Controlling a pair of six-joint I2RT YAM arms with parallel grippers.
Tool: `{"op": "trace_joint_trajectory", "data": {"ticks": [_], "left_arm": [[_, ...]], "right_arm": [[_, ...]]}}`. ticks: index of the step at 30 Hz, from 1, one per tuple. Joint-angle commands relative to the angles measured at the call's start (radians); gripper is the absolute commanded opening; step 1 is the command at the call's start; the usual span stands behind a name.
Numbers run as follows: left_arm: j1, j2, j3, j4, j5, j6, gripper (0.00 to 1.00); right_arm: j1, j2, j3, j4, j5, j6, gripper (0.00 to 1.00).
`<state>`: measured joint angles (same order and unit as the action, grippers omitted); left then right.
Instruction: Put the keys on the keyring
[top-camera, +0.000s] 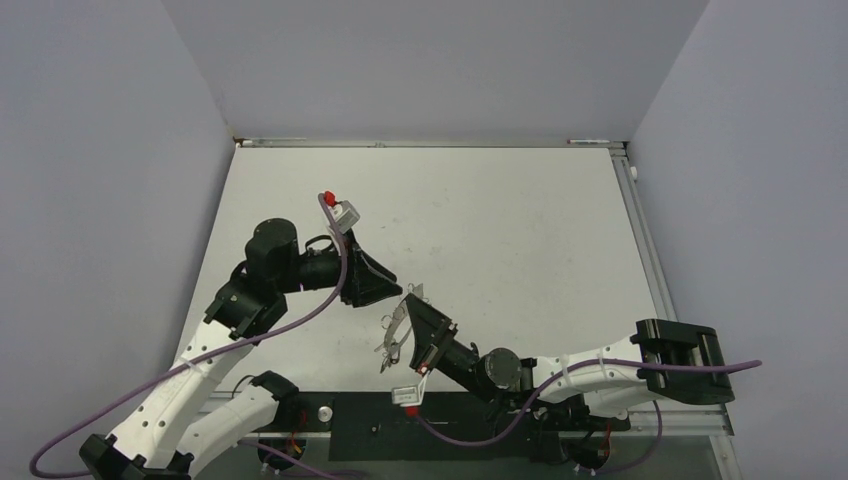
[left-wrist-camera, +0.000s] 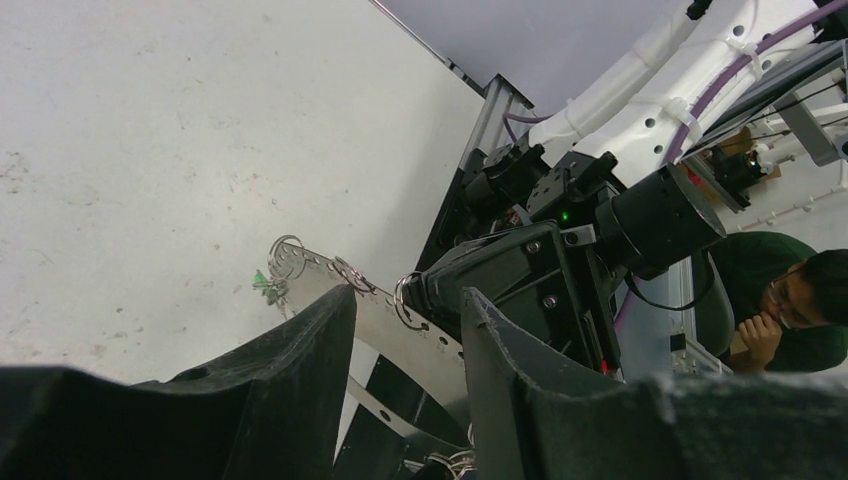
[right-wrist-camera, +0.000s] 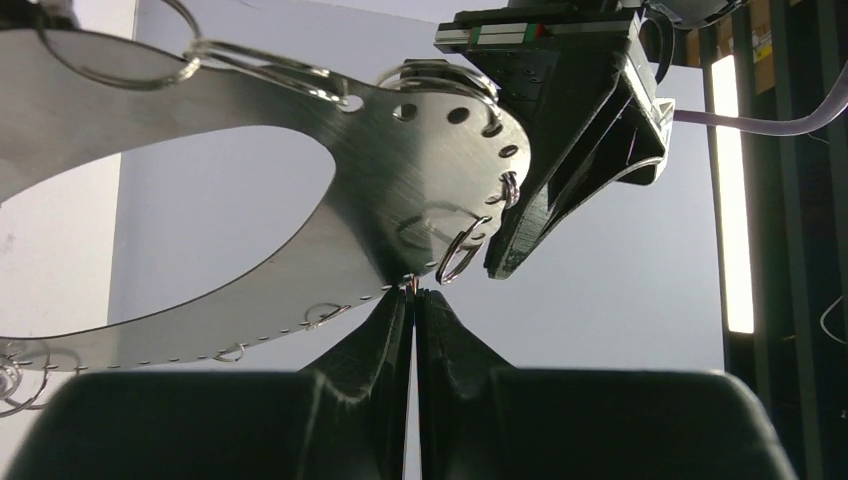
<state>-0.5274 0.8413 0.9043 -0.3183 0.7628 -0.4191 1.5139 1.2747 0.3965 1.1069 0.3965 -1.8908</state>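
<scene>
I see the right fingers pinched shut on the edge of a flat silvery perforated metal plate at frame centre, with split wire rings along its rim. Left fingers stand narrowly apart just beside it. Tiny silvery keys dangle centre-left, indistinct.

I see curved metal plate, rings along edge, over table. Right gripper clamps plate's upper end. Left gripper just upper-left of plate, tip near its top end.
</scene>
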Motion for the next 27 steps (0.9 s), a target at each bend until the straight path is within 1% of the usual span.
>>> {"op": "trace_joint_trajectory", "data": {"ticks": [1,5,8,15,19,23,24,25,26,27], "left_arm": [[0.006,-0.009,-0.011,0.105,0.068,-0.037,0.39],[0.006,-0.002,-0.022,0.114,0.068,-0.050,0.36],[0.006,0.007,-0.036,0.140,0.089,-0.074,0.30],[0.004,0.028,-0.045,0.148,0.103,-0.094,0.29],[0.004,0.030,-0.063,0.186,0.117,-0.119,0.28],[0.004,0.031,-0.076,0.218,0.130,-0.141,0.24],[0.004,0.033,-0.082,0.231,0.134,-0.152,0.23],[0.004,0.034,-0.088,0.258,0.138,-0.164,0.19],[0.004,0.036,-0.093,0.277,0.142,-0.178,0.13],[0.004,0.038,-0.097,0.287,0.142,-0.187,0.04]], "right_arm": [[0.009,0.009,0.050,0.097,0.020,-0.018,0.05],[0.009,0.015,0.058,0.114,0.025,-0.023,0.05],[0.008,0.018,0.067,0.117,0.031,-0.027,0.05],[0.004,0.035,0.073,0.146,0.035,-0.035,0.05],[-0.001,0.041,0.076,0.161,0.032,-0.034,0.05],[-0.007,0.045,0.076,0.169,0.033,-0.033,0.05],[-0.007,0.046,0.075,0.172,0.033,-0.033,0.05],[-0.006,0.048,0.073,0.175,0.034,-0.033,0.05],[-0.006,0.051,0.074,0.177,0.033,-0.032,0.05],[-0.006,0.053,0.074,0.178,0.034,-0.031,0.05]]}}
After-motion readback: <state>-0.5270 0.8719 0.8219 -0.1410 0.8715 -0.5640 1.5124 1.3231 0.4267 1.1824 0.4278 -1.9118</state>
